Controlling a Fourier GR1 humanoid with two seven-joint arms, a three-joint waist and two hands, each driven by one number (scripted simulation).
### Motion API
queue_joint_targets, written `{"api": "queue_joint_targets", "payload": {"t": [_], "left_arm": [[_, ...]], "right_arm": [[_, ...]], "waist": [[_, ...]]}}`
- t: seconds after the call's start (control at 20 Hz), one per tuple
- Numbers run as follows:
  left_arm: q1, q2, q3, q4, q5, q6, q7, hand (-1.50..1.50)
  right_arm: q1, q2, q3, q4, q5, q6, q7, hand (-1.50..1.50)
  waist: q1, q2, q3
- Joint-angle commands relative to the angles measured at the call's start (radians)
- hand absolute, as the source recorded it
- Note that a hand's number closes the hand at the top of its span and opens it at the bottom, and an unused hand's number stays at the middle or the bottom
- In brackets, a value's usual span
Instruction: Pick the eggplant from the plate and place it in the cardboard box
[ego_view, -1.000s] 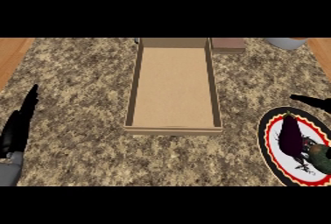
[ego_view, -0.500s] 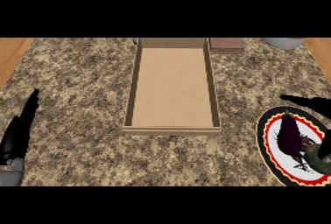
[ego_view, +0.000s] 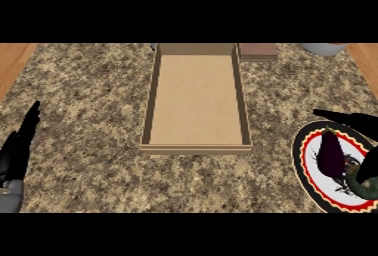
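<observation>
Beside right robot hand (ego_view: 353, 120), perhaps touching: eggplant (ego_view: 332, 156)

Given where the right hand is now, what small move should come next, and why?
Probably close the right hand around the eggplant: it lies on the plate, the hand is just to the right of it, and the cardboard box holds nothing yet.

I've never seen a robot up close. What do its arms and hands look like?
The left hand is black and slim, with long tapering fingers, joined to a grey forearm at the lower left corner. The right hand is black too, showing as dark fingers at the right edge; its forearm is not visible. No cables, markings or sleeves show.
</observation>
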Motion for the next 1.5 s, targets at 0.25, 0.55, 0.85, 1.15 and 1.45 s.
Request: {"api": "queue_joint_targets", "payload": {"t": [0.25, 0.55, 0.85, 1.15, 1.45], "left_arm": [[0.012, 0.001, 0.047, -0.03, -0.002, -0.058, 0.016, 0.0], [-0.049, -0.032, 0.053, -0.006, -0.037, -0.067, 0.039, 0.0], [0.037, -0.065, 0.052, -0.066, -0.065, -0.051, 0.026, 0.0], [-0.006, -0.077, 0.063, -0.042, -0.086, -0.058, 0.032, 0.0], [-0.036, -0.077, 0.065, -0.032, -0.069, -0.088, 0.023, 0.0]], "right_arm": [[0.097, -0.005, 0.008, -0.28, 0.011, 0.157, 0.143, -1.5], [0.033, 0.124, 0.001, -0.082, 0.114, 0.057, 0.204, -1.5], [0.058, 0.179, -0.032, -0.063, 0.176, -0.173, 0.178, 1.5], [-0.028, 0.155, -0.094, 0.074, 0.221, -0.31, 0.09, 1.5], [-0.156, 0.179, -0.098, 0.115, 0.243, -0.409, 0.0, 1.5]], "waist": [[-0.009, -0.003, 0.001], [0.005, 0.003, 0.002], [0.011, 0.003, 0.003], [0.01, 0.004, 0.002], [0.037, 0.013, 0.004]]}}
